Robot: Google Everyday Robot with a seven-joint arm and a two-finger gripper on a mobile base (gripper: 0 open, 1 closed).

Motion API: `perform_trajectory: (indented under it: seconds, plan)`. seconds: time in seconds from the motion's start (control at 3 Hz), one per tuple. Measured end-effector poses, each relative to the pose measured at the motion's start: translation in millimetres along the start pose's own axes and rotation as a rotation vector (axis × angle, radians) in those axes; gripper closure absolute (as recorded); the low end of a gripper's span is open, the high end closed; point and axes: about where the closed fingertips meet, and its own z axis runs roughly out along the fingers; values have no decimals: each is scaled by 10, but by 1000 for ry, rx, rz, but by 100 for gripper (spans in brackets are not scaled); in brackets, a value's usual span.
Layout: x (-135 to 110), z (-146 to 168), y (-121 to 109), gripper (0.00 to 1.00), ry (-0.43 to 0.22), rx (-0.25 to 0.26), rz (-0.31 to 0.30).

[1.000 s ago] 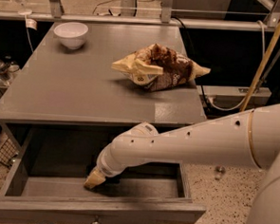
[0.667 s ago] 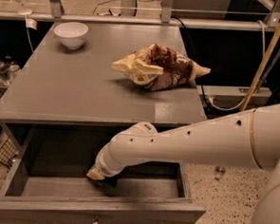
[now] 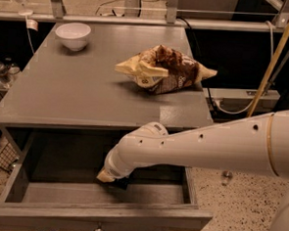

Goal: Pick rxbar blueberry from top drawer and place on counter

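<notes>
The top drawer [image 3: 56, 193] stands pulled open below the counter [image 3: 82, 94]. My white arm reaches in from the right, and my gripper [image 3: 107, 176] is down inside the drawer, left of its middle. A small dark shape [image 3: 122, 184] sits right at the gripper's tip and looks like the rxbar blueberry. It is mostly hidden by the gripper and in shadow. I cannot tell whether the gripper holds it. The drawer's small round knob [image 3: 98, 229] shows at the bottom edge of the front panel.
A large yellow-and-brown chip bag [image 3: 162, 69] lies on the counter at the right middle. A white bowl [image 3: 73, 34] stands at the back left. A yellow pole [image 3: 273, 61] and cables are to the right of the cabinet. Bottles [image 3: 2, 72] stand at the far left.
My gripper has risen a little inside the drawer and shifted slightly right. The dark shape now shows at its tip. The chip bag and bowl have not moved.
</notes>
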Motion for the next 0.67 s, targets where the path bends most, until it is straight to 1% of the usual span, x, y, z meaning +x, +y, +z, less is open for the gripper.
perform_trajectory:
  seconds: [0.33, 0.67]
  plan:
    - [21, -224, -110, 100, 13, 51, -29]
    - [48, -323, -96, 100, 17, 66, -27]
